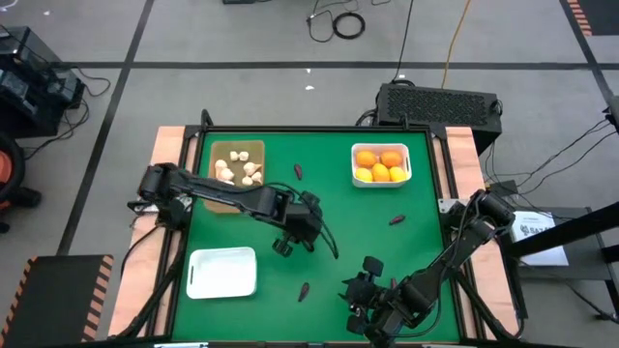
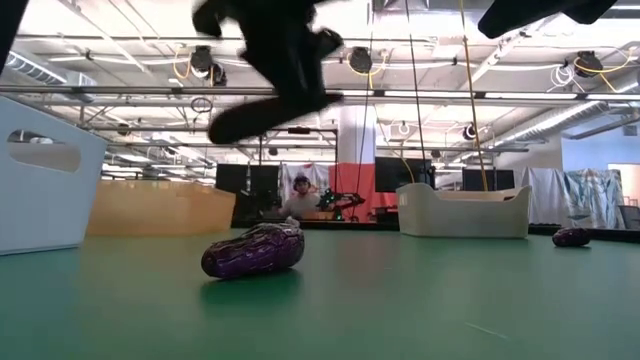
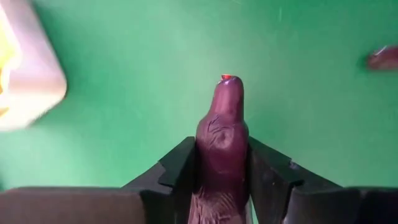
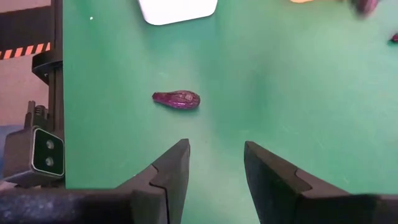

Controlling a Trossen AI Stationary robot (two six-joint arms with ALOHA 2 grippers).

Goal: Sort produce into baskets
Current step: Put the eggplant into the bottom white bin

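Your left claw [image 3: 222, 171] is hovering mid-tabletop [image 1: 338, 242], clenching an eggplant [image 3: 222, 143]. Your right claw [image 4: 216, 163] is waiting released near another eggplant [image 4: 177, 99].

No text, brand or number could be read in any view. A white sheet [image 1: 535, 230] beside the worktop's [image 1: 319, 280] right edge bore dark print, too small to make out.

- 3 baskets total: a tan wooden tray [image 1: 215, 155], a white tray of citrus [image 1: 356, 177], and an empty white tray [image 1: 221, 272]
- 5 citrus fruits [image 1: 379, 165], orange and yellow
- roughly 6 garlic bulbs [image 1: 240, 168], hard to separate
- 5 purple eggplant pieces: 4 loose on the counter [image 1: 298, 171] [image 1: 397, 219] [image 1: 304, 289], 1 in the left end effector [image 3: 222, 134]
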